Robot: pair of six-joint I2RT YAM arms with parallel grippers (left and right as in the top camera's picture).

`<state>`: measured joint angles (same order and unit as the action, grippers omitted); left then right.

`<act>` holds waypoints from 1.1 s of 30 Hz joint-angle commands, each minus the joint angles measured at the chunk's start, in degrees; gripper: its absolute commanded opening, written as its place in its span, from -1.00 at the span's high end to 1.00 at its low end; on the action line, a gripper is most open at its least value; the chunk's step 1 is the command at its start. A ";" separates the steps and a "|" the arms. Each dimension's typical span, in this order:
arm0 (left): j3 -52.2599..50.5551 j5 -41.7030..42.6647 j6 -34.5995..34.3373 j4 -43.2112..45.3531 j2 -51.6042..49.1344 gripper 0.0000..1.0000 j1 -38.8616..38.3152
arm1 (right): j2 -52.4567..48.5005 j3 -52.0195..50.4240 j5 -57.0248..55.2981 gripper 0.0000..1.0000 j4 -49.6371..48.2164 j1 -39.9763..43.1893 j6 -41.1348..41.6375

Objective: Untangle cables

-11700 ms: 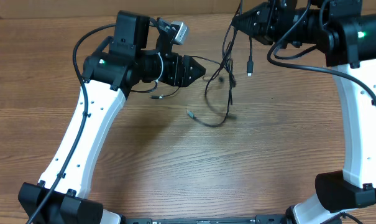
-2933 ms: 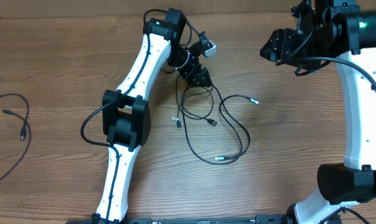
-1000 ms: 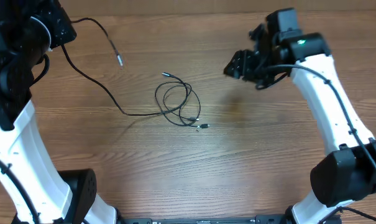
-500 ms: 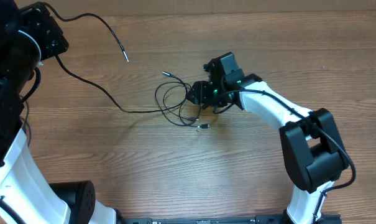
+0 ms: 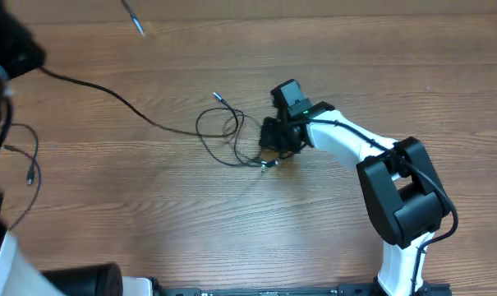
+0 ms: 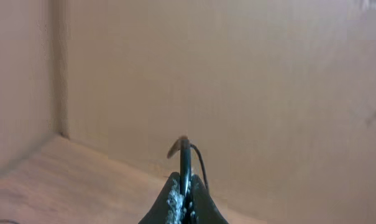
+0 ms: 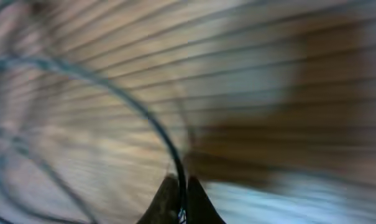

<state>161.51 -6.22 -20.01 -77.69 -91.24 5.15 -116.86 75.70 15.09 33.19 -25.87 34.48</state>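
Observation:
A thin black cable point(image 5: 108, 97) runs from my left arm point(image 5: 14, 51) at the top left corner down to a small tangle of loops point(image 5: 219, 131) in the middle of the table. Its free plug tip point(image 5: 135, 23) hangs near the top edge. In the left wrist view my left gripper point(image 6: 186, 186) is shut on this cable point(image 6: 185, 155), lifted off the table. My right gripper point(image 5: 270, 152) is down at the right side of the loops, beside two plug tips point(image 5: 269, 164). The blurred right wrist view shows the right gripper point(image 7: 180, 183) shut on a strand point(image 7: 144, 112).
Another thin black cable point(image 5: 30, 168) lies apart at the left edge of the wooden table point(image 5: 232, 230). The right arm point(image 5: 396, 189) stretches in from the lower right. A beige wall point(image 6: 237, 74) fills the left wrist view.
The right gripper has shut on a strand at the loops' right side. The left arm has pulled up and to the left, drawing its cable tighter and lifting the plug tip toward the top edge.

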 commanded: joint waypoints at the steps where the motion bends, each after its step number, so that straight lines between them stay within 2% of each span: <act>1: 0.39 -16.52 -1.46 3.63 4.98 0.91 1.49 | 2.71 3.06 -10.19 0.93 8.11 5.90 -0.42; 6: 0.39 -31.98 -0.68 14.38 6.99 0.92 1.49 | 11.52 4.00 -9.73 0.93 13.29 13.75 -3.54; 8: 0.31 -36.70 0.87 17.31 6.82 0.92 1.49 | 11.76 4.00 -9.73 0.93 13.92 14.75 -4.59; 10: 0.22 -37.86 2.32 17.59 5.77 0.92 1.49 | 11.74 3.98 -9.81 0.92 14.58 15.23 -4.55; 12: 0.15 -34.18 2.25 15.21 4.52 0.92 1.49 | 11.74 3.98 -6.29 0.93 14.32 15.21 -6.47; 13: -0.57 -29.66 2.23 13.86 3.67 0.92 1.49 | 11.74 3.98 3.78 0.79 13.90 14.64 -14.60; 15: -1.31 -26.29 2.21 13.27 2.64 0.91 1.49 | 11.74 3.96 16.15 0.25 15.26 13.84 -23.21; 16: -1.36 -24.74 2.19 12.92 2.32 0.91 1.49 | 11.74 3.80 18.56 0.15 15.93 13.25 -25.09; 17: -1.36 -21.84 2.16 12.02 1.88 0.91 1.49 | 11.74 3.43 19.67 -0.04 16.81 12.02 -26.77; 18: -1.36 -20.57 2.14 11.54 1.64 0.92 1.49 | 11.65 2.58 19.54 -0.10 17.40 10.25 -27.30; 21: -1.33 -19.67 2.16 11.10 1.20 0.92 1.49 | 10.47 -1.20 19.56 -0.10 16.22 3.39 -24.30; 24: -1.33 -19.87 2.19 11.47 1.20 0.92 1.49 | 10.32 -6.12 19.52 -0.08 6.91 -3.74 -16.92; 26: -1.36 -19.87 2.21 11.47 1.20 0.92 1.49 | 10.32 -8.09 19.08 0.01 1.86 -7.45 -12.98; 33: -1.33 -19.82 2.19 11.47 1.18 0.91 1.49 | 10.10 -8.15 14.56 0.16 -0.35 -14.64 -13.05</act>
<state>159.83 -26.52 -18.90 -66.43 -90.50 6.15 -106.41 67.90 31.66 33.82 -38.15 20.80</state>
